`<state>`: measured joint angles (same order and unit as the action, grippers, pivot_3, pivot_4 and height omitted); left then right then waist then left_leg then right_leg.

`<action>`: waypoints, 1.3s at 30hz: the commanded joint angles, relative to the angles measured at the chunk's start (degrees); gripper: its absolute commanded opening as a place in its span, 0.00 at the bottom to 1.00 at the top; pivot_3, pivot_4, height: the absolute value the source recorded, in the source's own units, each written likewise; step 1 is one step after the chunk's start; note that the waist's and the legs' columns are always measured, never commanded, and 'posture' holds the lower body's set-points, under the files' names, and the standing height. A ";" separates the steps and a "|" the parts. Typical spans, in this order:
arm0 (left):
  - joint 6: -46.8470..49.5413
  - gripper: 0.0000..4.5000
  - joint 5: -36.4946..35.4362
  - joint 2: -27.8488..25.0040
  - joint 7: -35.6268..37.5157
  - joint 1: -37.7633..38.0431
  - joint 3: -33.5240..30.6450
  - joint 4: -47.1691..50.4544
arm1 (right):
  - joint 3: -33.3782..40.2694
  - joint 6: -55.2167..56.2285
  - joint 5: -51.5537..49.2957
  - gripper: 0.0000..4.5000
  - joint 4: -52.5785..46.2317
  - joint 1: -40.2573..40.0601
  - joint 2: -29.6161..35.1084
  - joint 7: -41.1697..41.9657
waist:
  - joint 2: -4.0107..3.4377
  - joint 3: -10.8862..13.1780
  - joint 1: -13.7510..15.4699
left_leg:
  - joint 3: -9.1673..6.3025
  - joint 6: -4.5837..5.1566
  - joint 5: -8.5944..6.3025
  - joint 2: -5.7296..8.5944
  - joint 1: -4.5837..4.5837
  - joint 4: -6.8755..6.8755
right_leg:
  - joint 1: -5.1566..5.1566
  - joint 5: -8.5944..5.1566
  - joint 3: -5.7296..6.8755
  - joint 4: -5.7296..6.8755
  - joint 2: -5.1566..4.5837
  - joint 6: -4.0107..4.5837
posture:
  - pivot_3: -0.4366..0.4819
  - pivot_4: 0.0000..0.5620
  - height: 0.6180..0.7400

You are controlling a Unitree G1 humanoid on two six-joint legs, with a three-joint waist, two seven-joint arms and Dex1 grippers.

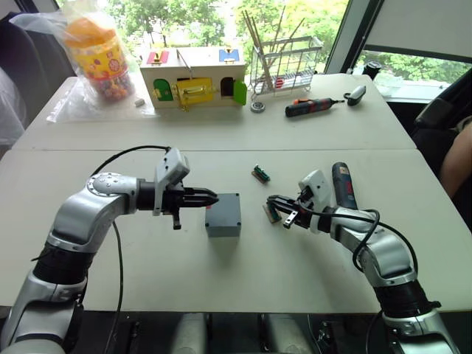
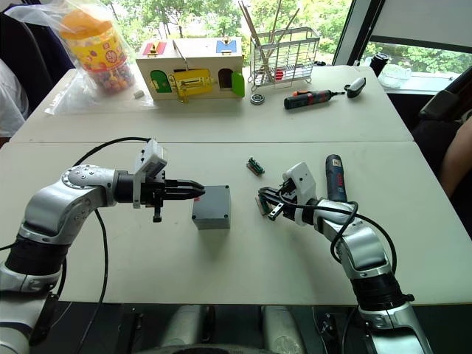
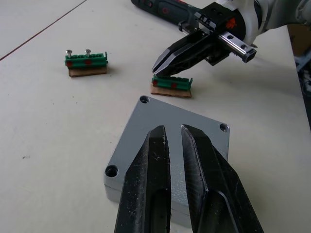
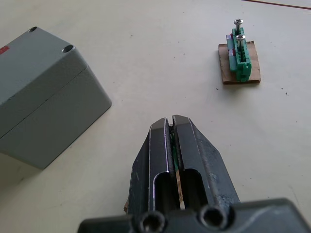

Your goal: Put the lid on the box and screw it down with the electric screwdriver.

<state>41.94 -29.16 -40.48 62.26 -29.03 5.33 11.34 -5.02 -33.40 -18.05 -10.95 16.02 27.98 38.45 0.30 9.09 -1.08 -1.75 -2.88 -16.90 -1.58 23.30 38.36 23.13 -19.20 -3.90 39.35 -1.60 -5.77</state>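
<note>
The grey box (image 1: 223, 215) stands mid-table with the lid (image 3: 180, 124) lying flat on top, its corner screw holes empty. My left gripper (image 1: 210, 198) hovers shut over the lid's left edge with nothing between its fingers (image 3: 150, 160). Right of the box, my right gripper (image 1: 272, 200) is shut, its tips resting on top of a green terminal block (image 3: 171, 85) on a wood chip. Whether they pinch anything there is hidden. The electric screwdriver (image 1: 342, 184) lies on the table just right of that gripper.
A second green block (image 1: 259, 174) with two upright screws lies behind the box. At the back stand a wooden toy house (image 1: 193, 77), a wire basket (image 1: 286, 66), a black-and-orange screwdriver (image 1: 313, 107) and a bagged jar (image 1: 99, 55). A person's arm (image 1: 457, 158) shows at the right edge.
</note>
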 commanded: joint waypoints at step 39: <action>-2.27 0.10 0.34 -3.08 -0.91 2.43 -2.95 -1.51 | -3.91 -4.24 -6.77 0.01 -4.25 10.57 -5.82 0.84 | 0.00 0.00 -0.12 | -0.01 0.00 0.00 -0.01 0.00 0.00 | 0.03 0.00 0.01 0.03 -0.01 0.00 | 0.48 0.27 0.97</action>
<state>39.89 -28.15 -43.42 61.51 -26.56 3.59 7.99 -9.03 -38.89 -24.86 -14.15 25.72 22.29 38.70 0.29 9.09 -1.20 -1.76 -2.88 -16.90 -1.59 23.30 38.35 23.16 -19.20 -3.89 39.38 -1.60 -5.76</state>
